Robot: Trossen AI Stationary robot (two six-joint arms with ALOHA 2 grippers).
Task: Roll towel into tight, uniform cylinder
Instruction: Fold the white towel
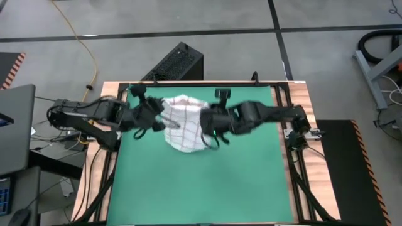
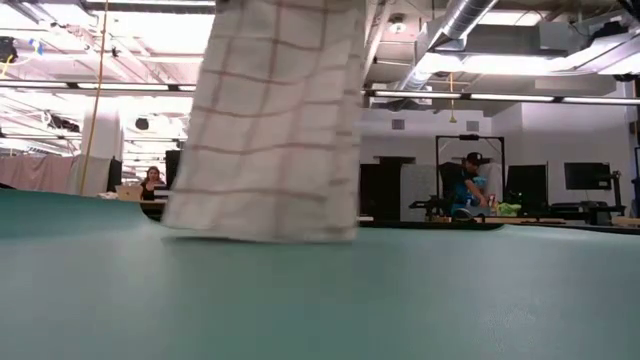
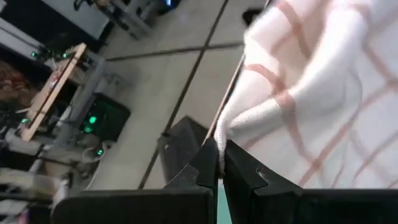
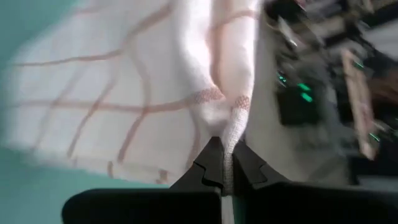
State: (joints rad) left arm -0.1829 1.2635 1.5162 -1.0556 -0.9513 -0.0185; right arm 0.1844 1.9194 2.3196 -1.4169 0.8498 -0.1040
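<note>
Towel (image 1: 183,122): white with thin red checks, unrolled, lifted off the green mat (image 1: 207,188) and hanging between the two grippers, lower hem touching or just above the mat in the low view. Left gripper (image 3: 221,163): at the towel's left edge, fingers clamped tight on a pinch of cloth. Right gripper (image 4: 225,167): at the opposite edge, fingers likewise pinched shut on the hem. Beyond the table, two seated people (image 2: 466,185) at desks.

From above I see my left gripper (image 1: 157,116) and right gripper (image 1: 204,122) pinching opposite edges of the towel (image 1: 182,122), bunched over the green mat (image 1: 251,176).
</note>
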